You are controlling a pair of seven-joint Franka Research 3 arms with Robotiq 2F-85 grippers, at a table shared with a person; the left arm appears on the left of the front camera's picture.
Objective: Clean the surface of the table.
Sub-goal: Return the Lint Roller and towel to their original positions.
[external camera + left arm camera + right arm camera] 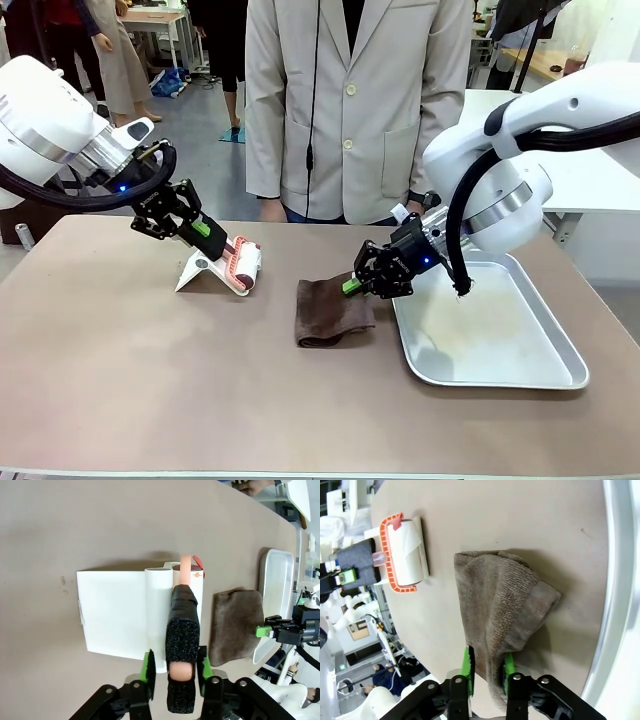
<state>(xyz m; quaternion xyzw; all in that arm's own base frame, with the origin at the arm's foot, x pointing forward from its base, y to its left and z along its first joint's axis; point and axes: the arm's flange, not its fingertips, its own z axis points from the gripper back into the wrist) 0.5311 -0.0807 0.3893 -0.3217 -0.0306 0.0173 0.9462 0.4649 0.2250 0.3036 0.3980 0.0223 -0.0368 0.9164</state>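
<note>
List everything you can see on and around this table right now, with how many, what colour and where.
table: one, taupe-brown, under everything.
lint roller: one, white roll in an orange-red frame with a black padded handle, left of centre on its stand.
stand: one, white, under the lint roller.
cloth: one, brown, folded, table centre beside the tray.
tray: one, shiny metal, right side of the table.
person: one, beige jacket, standing at the far edge.
left hand: one, black with green pads, set around the roller's handle.
right hand: one, black with green pads, set around the cloth's right edge.
</note>
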